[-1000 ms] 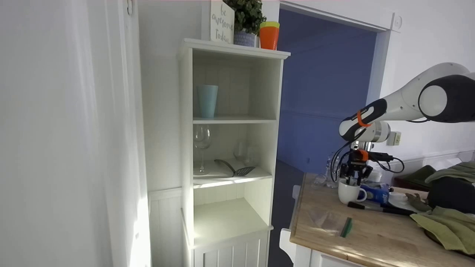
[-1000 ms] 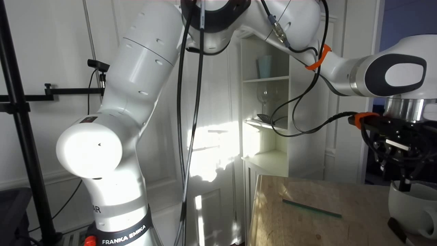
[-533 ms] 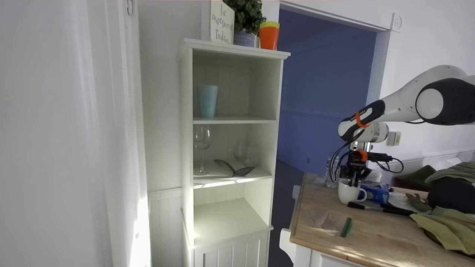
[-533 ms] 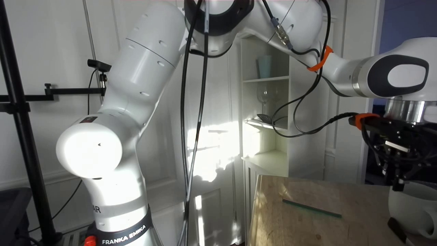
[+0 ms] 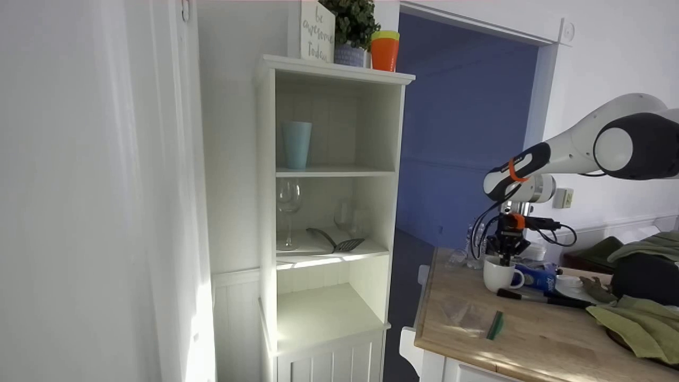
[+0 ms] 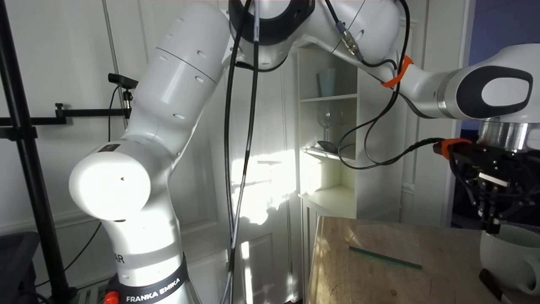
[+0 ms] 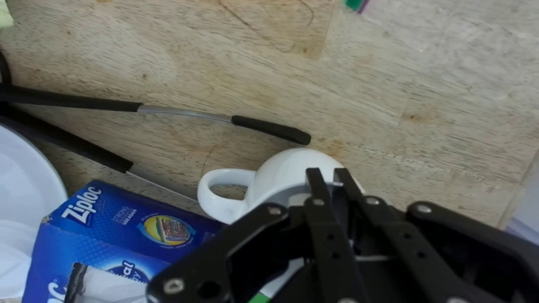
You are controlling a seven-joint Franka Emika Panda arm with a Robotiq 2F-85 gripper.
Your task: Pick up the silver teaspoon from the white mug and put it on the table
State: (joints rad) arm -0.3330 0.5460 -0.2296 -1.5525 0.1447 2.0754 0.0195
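Light wooden table (image 5: 551, 337), white mug (image 5: 497, 277), pincer (image 7: 328, 173) at its mouth, jaws close together, cannot tell if grasping

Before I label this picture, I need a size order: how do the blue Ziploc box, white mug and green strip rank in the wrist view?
Largest first:
1. Blue Ziploc box, cut off at the bottom edge
2. White mug, partly hidden behind the gripper
3. Green strip, cut off at the top edge

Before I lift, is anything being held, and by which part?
It cannot be told: the gripper is at the mouth of the white mug, fingers close together, no teaspoon clearly visible between them.
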